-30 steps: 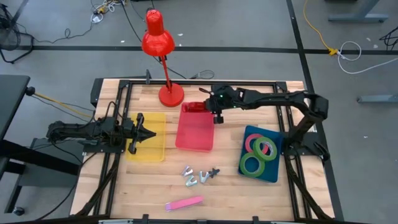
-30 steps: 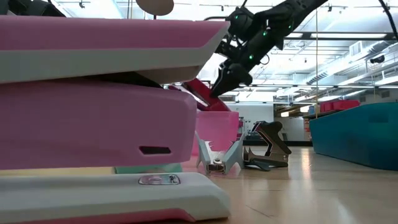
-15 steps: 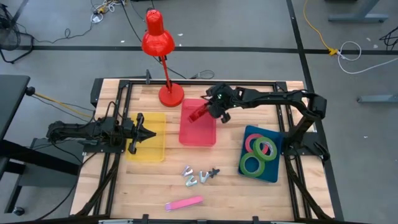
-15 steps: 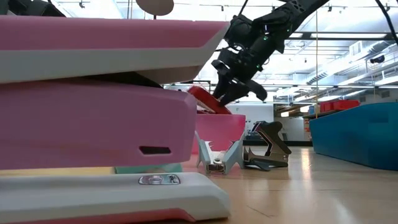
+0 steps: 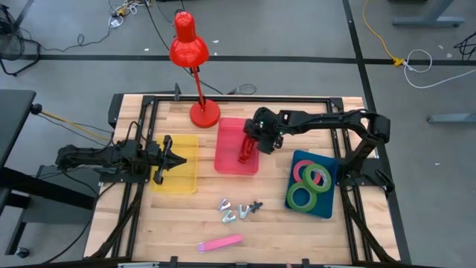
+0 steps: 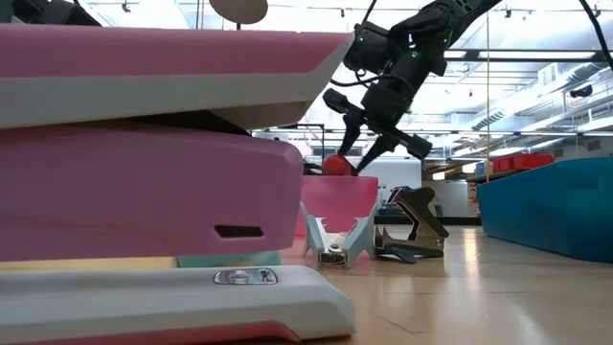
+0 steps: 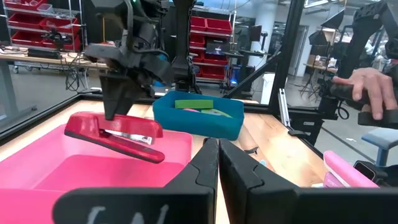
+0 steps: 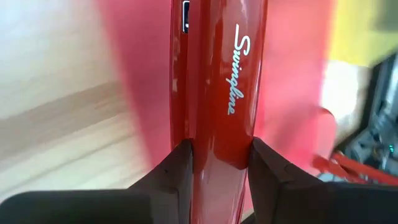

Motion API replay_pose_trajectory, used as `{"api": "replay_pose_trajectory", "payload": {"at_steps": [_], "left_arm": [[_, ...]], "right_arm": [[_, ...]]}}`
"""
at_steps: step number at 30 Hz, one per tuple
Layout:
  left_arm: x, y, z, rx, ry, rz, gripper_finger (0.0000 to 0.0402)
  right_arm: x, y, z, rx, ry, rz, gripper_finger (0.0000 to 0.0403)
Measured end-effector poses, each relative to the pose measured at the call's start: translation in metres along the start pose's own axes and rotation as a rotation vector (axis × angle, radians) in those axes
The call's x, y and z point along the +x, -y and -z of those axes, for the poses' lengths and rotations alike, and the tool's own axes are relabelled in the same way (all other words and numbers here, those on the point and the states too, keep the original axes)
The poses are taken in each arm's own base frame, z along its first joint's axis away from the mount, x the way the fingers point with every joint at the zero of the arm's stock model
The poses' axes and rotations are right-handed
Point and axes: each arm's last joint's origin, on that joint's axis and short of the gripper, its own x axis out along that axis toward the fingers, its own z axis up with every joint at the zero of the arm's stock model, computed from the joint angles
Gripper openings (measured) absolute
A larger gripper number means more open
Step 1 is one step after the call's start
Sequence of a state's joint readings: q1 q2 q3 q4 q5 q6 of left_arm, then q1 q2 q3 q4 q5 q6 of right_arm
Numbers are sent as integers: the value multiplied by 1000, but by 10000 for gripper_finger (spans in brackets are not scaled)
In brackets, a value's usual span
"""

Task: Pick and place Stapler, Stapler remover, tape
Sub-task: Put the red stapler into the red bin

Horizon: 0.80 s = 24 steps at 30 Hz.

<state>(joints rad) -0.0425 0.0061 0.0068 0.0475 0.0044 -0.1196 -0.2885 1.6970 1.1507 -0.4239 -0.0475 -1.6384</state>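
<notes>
Right end effector (image 5: 253,141): clamped on the red stapler (image 5: 245,148), held over the pink tray (image 5: 225,158) directly beneath it.
Stapler: right wrist view shows the fingers (image 8: 177,168) pressing both flanks and a script brand mark on top; left wrist view shows it tilted, nose down, above the tray floor. Long axis runs lengthwise along the tray.
Room: tray rim just beside the stapler; red lamp (image 5: 192,52) base near, beyond the tray.
Farther out: blue tray (image 5: 327,202) with tape rolls (image 5: 313,176); staple removers (image 5: 238,209); pink stapler (image 5: 220,243) near the bench (image 5: 186,223) edge.
Left end effector (image 5: 178,161): together, over the yellow tray (image 5: 175,179), well apart.
</notes>
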Motion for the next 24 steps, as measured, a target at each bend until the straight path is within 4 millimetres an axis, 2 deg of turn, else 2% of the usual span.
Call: {"api": "replay_pose_trajectory", "payload": {"at_steps": [9,18,24], "left_arm": [[0,0,0,0,0,0,18],[0,0,0,0,0,0,18],[0,0,0,0,0,0,18]], "right_arm": [[0,-6,-1,-105,8,-67,108],[0,-6,-5,-89,129,-55,131],[0,-2,-5,-44,131,-15,145]]}}
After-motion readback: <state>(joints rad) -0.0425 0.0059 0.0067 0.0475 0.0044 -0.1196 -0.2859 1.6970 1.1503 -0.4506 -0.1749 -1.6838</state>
